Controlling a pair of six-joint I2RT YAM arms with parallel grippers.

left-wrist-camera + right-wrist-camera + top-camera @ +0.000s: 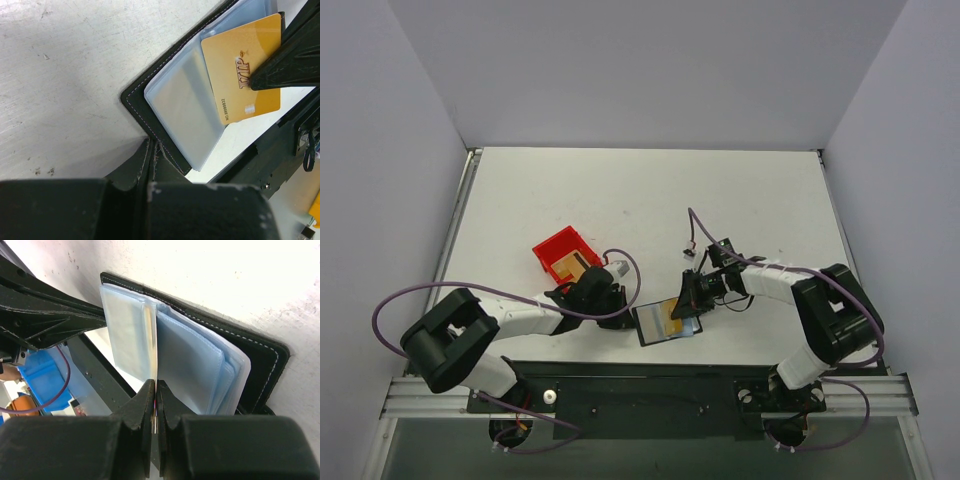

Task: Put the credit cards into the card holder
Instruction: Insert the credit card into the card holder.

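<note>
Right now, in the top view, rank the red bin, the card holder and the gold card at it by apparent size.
Largest: red bin, narrowly.
Next: card holder, nearly the same, partly hidden by the right gripper.
Smallest: gold card, clearly.

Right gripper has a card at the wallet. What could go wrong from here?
1. The left gripper pinches only the edge of the wallet; a push may swing it.
2. The right gripper holds the card edge-on among several clear sleeves; it may slide between them, not into a pocket.
</note>
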